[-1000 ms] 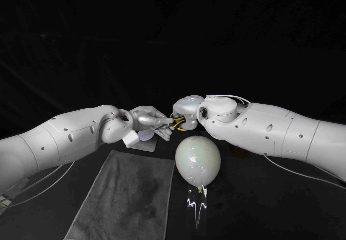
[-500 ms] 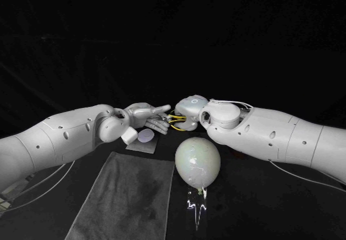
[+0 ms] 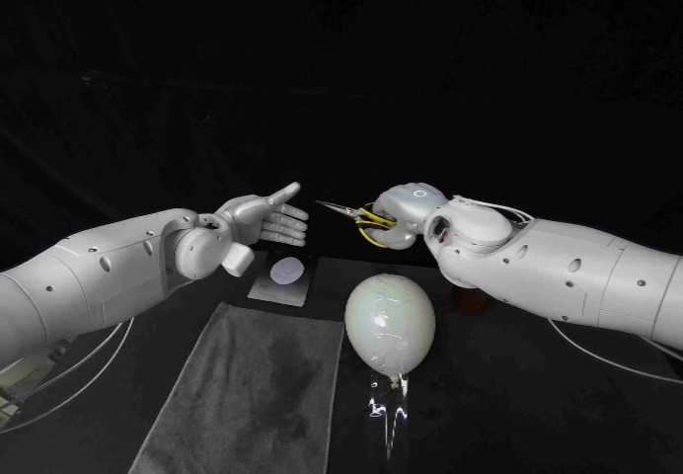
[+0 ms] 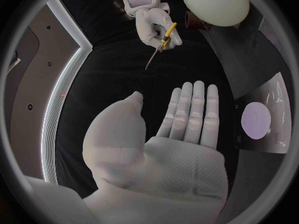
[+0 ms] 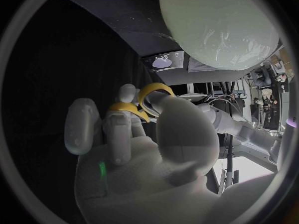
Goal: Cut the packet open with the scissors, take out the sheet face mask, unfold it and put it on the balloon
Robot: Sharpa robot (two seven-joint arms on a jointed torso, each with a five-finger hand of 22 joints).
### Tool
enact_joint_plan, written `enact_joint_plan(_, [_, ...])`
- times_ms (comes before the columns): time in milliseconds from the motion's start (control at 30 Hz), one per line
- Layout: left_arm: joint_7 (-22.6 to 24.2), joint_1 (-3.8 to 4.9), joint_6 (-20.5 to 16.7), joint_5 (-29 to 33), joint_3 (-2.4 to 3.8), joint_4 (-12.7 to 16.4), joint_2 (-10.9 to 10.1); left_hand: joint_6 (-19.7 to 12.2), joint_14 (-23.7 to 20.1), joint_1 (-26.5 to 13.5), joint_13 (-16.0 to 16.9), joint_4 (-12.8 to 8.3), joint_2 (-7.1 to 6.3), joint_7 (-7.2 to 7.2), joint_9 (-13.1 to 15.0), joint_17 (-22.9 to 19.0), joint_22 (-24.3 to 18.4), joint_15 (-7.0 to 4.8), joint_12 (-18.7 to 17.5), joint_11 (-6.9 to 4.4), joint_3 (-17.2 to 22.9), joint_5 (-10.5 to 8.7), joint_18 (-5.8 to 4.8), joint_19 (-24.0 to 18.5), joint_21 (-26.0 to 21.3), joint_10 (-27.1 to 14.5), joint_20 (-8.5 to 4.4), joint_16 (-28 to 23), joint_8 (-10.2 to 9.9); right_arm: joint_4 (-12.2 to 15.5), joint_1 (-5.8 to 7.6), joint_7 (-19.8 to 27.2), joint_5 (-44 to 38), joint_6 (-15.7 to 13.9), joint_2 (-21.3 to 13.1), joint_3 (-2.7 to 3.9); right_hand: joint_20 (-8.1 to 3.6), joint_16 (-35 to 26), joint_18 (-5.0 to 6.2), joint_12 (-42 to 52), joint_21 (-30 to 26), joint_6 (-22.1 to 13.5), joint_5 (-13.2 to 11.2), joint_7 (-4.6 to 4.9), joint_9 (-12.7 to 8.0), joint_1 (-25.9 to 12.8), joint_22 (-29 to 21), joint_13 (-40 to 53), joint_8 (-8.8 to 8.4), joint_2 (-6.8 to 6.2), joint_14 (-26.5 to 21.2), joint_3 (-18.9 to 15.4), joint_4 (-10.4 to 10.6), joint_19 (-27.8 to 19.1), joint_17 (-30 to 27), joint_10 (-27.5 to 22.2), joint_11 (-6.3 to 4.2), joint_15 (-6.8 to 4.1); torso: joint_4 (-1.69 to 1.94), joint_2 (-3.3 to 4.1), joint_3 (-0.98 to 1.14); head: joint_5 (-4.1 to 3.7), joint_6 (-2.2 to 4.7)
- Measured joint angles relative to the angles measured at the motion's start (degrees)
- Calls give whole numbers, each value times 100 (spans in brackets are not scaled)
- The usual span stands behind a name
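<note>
Right hand [image 3: 403, 209]: fingers clamped on yellow-handled steel scissors [image 3: 359, 214]. Left hand [image 3: 264, 219]: fingers straight, side by side, empty. Silver square packet [image 3: 282, 277] lies flat near pale oval balloon [image 3: 389, 323]. Recommended: lift packet, present one edge taut to blades.

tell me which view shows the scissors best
The left wrist view: the scissors show whole, yellow handles in the right hand and blades free. The head view shows them with handles half hidden; the right wrist view shows the yellow handle loops among the fingers.

Black table [image 3: 548, 400] bears cloth [image 3: 242, 395], packet [image 3: 282, 277], balloon [image 3: 390, 321].
</note>
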Motion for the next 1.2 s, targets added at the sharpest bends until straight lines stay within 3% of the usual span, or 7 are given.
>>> enact_joint_plan(300, [143, -17, -253, 261, -49, -47, -234, 0, 0, 222, 26, -9, 283, -1, 36, 32, 0, 0, 72, 0, -38, 0, -2, 1, 0, 0, 0, 73, 0, 395, 2, 104, 1181, -718, -664, 0, -44, 34, -1, 54, 1, 1, 0, 0, 20, -141, 2, 0, 344, -131, 3, 81, 305, 44, 0, 110, -74, -102, -3, 0, -3, -31, 14])
enact_joint_plan(633, [312, -127, -436, 378, -87, 194, -555, 99, 23, 729, 37, -17, 501, -10, 76, 57, 1, -21, 138, -22, -29, 0, -8, 22, 0, 23, -22, 156, 0, 1302, 17, 565, 3653, -1241, -1677, -3, -380, 34, -40, 95, 55, 1, 0, -1, 19, -245, 5, 1, 418, -19, 3, 78, 354, 114, -5, 112, -73, -101, -12, -12, -4, -155, -16])
enact_joint_plan(800, [427, -231, -508, 418, -94, 429, -751, 128, 23, 919, 42, -17, 548, -38, 83, 64, 7, -21, 161, -43, -29, 0, -10, 43, 0, 44, -42, 184, 0, 1906, 13, 921, 5062, -1359, -2267, -22, -337, 24, -43, 122, -95, -396, 0, -326, -401, -364, 5, 2, -492, 100, 3, 59, 375, 30, -5, 112, -73, 49, -21, -23, 3, -224, -77])
enact_joint_plan(900, [494, -286, -544, 434, -95, 570, -844, 128, 35, 1007, 42, -17, 577, -38, 84, 66, 6, -33, 161, -43, -29, 0, -11, 43, 0, 44, -42, 184, 0, 2240, -11, 1133, 5825, -1420, -2559, -59, -280, -57, -44, 122, -220, -705, 0, -125, -647, -261, 4, 85, -954, 91, -2, 197, 333, -45, -5, 111, -72, 149, -30, -29, 11, -273, -109])
enact_joint_plan(1000, [553, -349, -568, 445, -95, 693, -918, 128, 39, 1123, 41, -33, 602, -38, 88, 66, 7, -43, 161, -43, -14, 0, -13, 43, 0, 44, -42, 184, 0, 2527, -98, 1331, 6448, -1505, -2795, -86, -105, -711, 9, 121, -980, -934, 0, 97, -1088, 282, -143, 85, -1560, -224, 0, 501, 324, -519, -28, 56, -17, 320, -41, -38, 18, -354, -125])
enact_joint_plan(1100, [610, -415, -590, 453, -97, 781, -965, 141, 21, 1171, 41, -33, 604, -52, 89, 66, 6, -61, 161, -64, -14, 0, -14, 43, 0, 23, -42, 207, 0, 2765, -245, 1541, 7066, -1633, -3004, -112, 34, -1894, 282, 52, -2303, -1049, 6, 212, -1368, 949, -986, -1278, -1892, -300, -301, 528, 340, -1307, -1371, -123, 153, 447, -52, -42, 22, -464, -130])
enact_joint_plan(1200, [662, -475, -608, 458, -98, 845, -994, 148, 21, 1189, 41, -33, 608, -59, 89, 66, 6, -61, 161, -64, -14, 0, -15, 43, 0, 23, -42, 207, 0, 2963, -406, 1740, 7610, -1756, -3181, -125, 86, -2499, 411, -635, -2845, -1110, -14, 275, -1576, 1362, -1361, -2238, -2130, -350, -447, 587, 395, -1494, -1977, -186, 132, 511, -59, -45, 29, -542, -135])
